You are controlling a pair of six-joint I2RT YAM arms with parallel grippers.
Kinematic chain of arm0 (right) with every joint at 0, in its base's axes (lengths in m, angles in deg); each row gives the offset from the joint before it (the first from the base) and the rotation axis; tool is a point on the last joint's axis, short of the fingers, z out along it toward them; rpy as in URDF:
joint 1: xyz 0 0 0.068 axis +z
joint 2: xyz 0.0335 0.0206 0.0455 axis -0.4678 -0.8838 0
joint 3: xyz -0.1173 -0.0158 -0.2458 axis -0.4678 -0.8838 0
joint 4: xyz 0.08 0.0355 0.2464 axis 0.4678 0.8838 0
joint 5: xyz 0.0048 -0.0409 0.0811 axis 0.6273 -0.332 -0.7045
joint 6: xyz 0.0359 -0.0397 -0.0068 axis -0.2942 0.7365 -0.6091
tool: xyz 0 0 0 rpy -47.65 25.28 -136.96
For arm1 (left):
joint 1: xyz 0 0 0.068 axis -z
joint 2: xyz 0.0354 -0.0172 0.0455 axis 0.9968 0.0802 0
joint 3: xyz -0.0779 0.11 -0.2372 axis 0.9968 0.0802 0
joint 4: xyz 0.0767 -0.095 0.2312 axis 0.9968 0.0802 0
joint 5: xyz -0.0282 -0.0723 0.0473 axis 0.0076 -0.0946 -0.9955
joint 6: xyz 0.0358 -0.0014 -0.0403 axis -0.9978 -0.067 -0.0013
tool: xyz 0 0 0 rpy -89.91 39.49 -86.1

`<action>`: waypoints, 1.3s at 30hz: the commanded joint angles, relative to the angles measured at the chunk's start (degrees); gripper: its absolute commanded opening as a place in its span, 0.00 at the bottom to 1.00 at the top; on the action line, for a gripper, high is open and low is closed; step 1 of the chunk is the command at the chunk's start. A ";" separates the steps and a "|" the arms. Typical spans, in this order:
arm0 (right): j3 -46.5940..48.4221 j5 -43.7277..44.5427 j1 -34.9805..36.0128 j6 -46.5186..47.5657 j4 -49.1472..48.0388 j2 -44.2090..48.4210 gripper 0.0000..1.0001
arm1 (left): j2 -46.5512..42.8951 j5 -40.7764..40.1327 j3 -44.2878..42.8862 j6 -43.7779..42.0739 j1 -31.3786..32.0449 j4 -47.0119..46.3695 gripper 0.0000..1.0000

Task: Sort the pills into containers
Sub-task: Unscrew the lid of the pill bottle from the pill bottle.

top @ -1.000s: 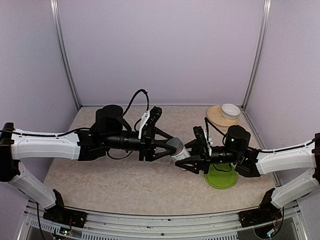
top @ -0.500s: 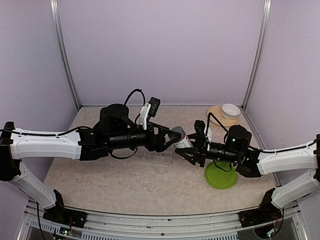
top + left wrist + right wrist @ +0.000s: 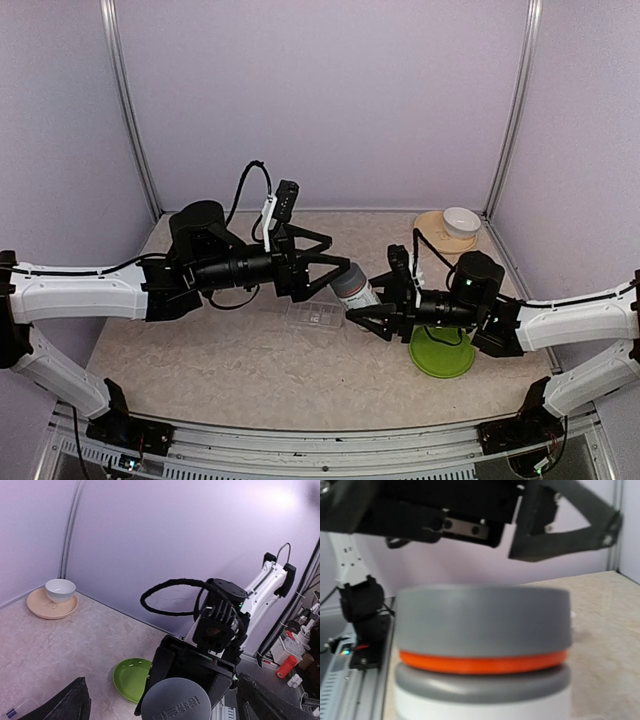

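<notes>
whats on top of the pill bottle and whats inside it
A grey cap sits on the pill bottle, an orange ring just below it. The right gripper holds the bottle. Contents cannot be seen: the cap closes the top and the white wall is opaque.

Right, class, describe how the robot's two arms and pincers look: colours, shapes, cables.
Both the left arm and right arm have long white shells ending in black cylindrical motor housings. The left pincer and right pincer are black, with two angular, triangular fingers each. A black cable loops over each wrist, beside a white camera bracket.
</notes>
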 commanded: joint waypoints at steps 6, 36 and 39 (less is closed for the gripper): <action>4.04 -3.48 1.98 -4.15 -4.43 -3.29 0.23 | 4.31 11.29 -1.20 -1.50 0.82 -6.17 0.99; 3.32 8.06 1.76 -4.38 -0.94 -1.20 0.21 | 2.58 8.84 0.66 -5.47 2.75 -3.15 0.98; 3.26 8.61 1.36 -3.85 0.11 -0.47 0.21 | 1.77 8.81 0.99 -5.80 2.75 -2.83 0.98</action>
